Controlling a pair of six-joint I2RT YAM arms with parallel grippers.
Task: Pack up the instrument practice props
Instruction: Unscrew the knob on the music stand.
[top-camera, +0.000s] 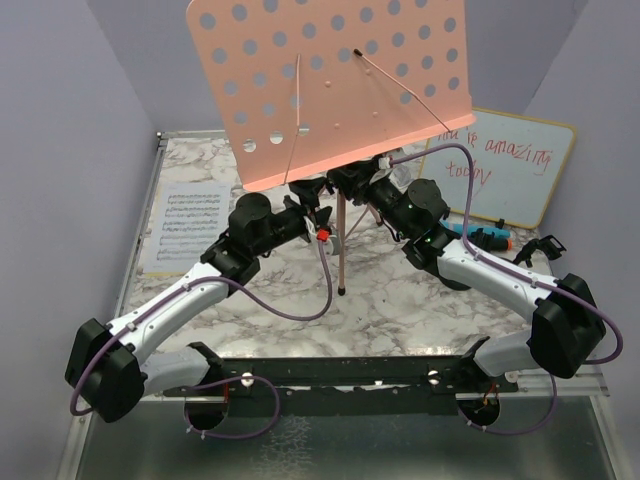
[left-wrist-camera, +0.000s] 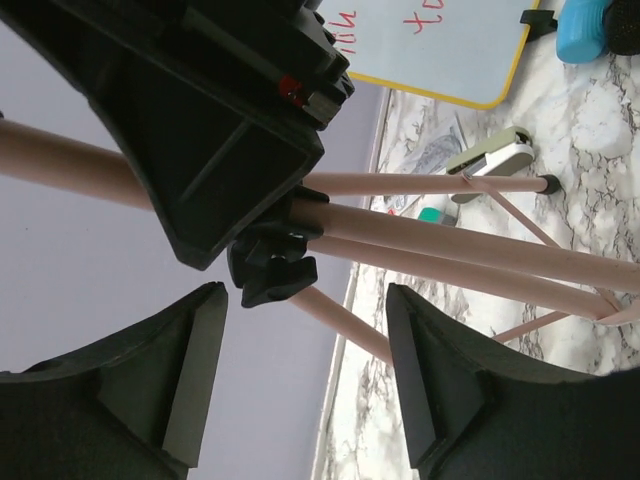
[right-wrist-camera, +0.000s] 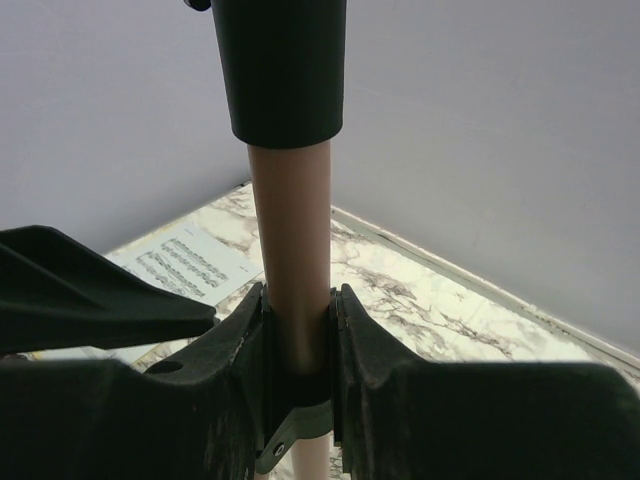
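1. Right wrist view: the right gripper is closed narrowly on the pink pole of the music rack, just below a black collar. Its pads press both sides of the tube.
2. The left gripper stands wide and holds nothing. Its jaws face the black knob where the tripod legs meet.
3. The rack stands upright mid-table, its perforated tray tilted above both wrists.
4. The rack looks like thin metal: probably light and stiff, but top-heavy. The painted tube is likely slippery, so the pole near the hub seems a better hold than the tray's edge.
5. Walls stand close on the left and behind. The whiteboard leans at the back right, and the blue microphone lies just beside the right arm. The sheet-music page lies flat near the table's left edge.
6. A swing of the tray to the right could strike the whiteboard. The bare marble in front of the legs looks the freest room.
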